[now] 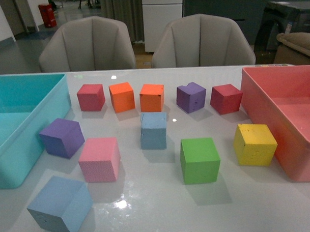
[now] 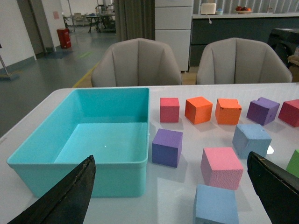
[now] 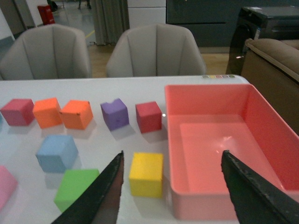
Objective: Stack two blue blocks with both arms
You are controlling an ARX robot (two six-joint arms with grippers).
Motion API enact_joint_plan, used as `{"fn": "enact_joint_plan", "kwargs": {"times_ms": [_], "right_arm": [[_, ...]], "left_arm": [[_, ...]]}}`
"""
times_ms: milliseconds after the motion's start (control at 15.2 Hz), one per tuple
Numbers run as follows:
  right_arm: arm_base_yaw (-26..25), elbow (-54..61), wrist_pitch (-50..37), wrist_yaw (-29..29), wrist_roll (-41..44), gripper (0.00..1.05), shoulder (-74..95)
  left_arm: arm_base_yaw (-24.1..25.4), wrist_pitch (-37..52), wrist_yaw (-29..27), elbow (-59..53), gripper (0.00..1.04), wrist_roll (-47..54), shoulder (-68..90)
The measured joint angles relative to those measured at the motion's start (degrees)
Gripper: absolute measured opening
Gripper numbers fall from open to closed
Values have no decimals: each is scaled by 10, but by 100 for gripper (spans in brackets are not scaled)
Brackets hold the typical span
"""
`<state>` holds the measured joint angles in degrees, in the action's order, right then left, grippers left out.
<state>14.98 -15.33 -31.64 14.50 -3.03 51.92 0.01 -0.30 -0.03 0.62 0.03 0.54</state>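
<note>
Two end effectors, neither holding anything. The left end effector [image 2: 170,157] is spread wide. The near blue block [image 1: 60,206] sits on the surface [image 1: 148,213] close to the teal bin [image 1: 57,99], with a pink cube [image 1: 99,158] just behind it. The middle blue block [image 1: 153,130] stands well apart from it, an orange cube [image 1: 152,97] just behind, a green cube [image 1: 200,160] near its right. Neither block carries anything. The right end effector [image 3: 172,154] is partly open and closing.
</note>
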Motion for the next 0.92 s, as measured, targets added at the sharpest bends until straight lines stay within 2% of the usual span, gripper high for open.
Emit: {"fn": "enact_joint_plan", "kwargs": {"times_ms": [66,131,657,723,920], "right_arm": [[-84,76,94,-71,19,29,-221],[-147,99,117,-139,29,2,-261],[-150,132,170,-145,27,2,-351],[-150,140,155,-145,27,2,-359],[-150,147,192,-145,27,2,-399]], "left_arm": [[0,1,0,0,98,0,0],[0,1,0,0,98,0,0],[0,1,0,0,98,0,0],[0,1,0,0,98,0,0],[0,1,0,0,98,0,0]]}}
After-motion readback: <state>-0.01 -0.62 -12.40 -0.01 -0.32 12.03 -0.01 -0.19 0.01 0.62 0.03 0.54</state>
